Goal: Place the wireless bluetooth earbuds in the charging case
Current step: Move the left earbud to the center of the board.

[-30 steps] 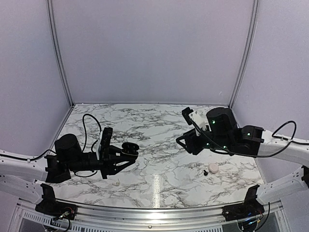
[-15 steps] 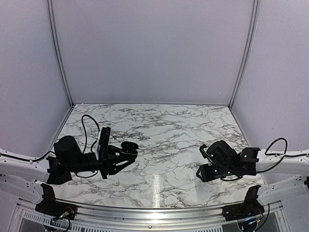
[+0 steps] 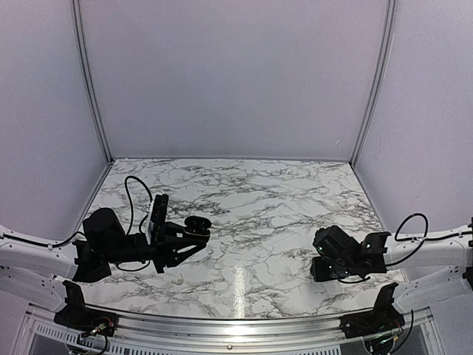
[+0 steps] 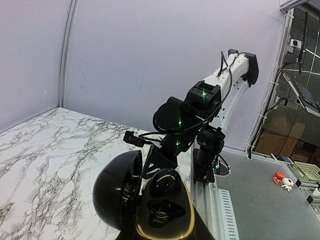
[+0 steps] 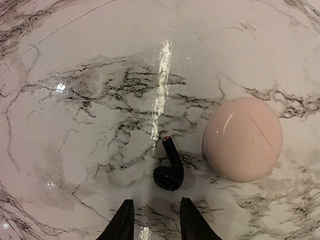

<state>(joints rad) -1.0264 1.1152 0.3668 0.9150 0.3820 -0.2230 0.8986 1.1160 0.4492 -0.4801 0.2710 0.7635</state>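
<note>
Marble-patterned white tabletop (image 5: 75, 60) carries a small black stemmed earbud (image 5: 169, 169) at lower centre of the right-wrist view, just left of a closed pinkish-cream pebble-shaped case (image 5: 243, 139) (not touching). Right gripper (image 5: 155, 222) jaws stand apart, empty, below the earbud. Left gripper (image 3: 196, 233) clasps a glossy black round hinged shell (image 4: 145, 200), lid open.

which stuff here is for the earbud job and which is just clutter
For the job: earbud, open black case in left gripper, right gripper (open).
Just there: closed pinkish-cream case, red-white toy.
</note>
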